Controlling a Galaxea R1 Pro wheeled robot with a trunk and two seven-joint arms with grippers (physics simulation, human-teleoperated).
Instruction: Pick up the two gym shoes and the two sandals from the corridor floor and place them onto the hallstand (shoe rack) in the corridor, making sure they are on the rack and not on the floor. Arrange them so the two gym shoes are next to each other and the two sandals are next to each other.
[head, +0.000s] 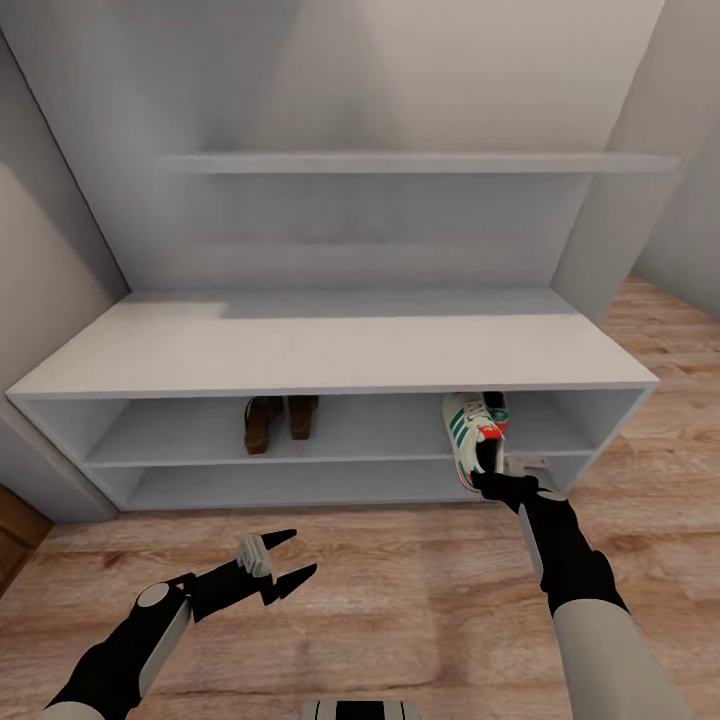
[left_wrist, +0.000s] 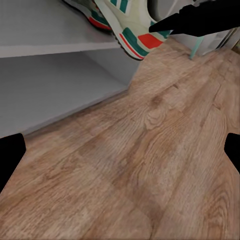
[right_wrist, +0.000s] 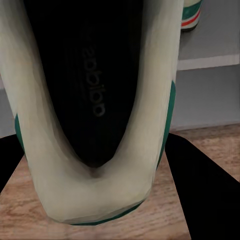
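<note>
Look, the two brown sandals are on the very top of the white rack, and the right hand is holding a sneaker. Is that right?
Not quite. The two sandals sit on the upper open shelf under the broad top of the hallstand, not on top; the head view shows it. The right gripper does hold a gym shoe.

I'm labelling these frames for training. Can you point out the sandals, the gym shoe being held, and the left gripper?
sandals (head: 277, 420): head view, middle of the pair.
held gym shoe (head: 468, 444): head view, striped side.
left gripper (head: 293, 555): head view, between the fingertips.
</note>
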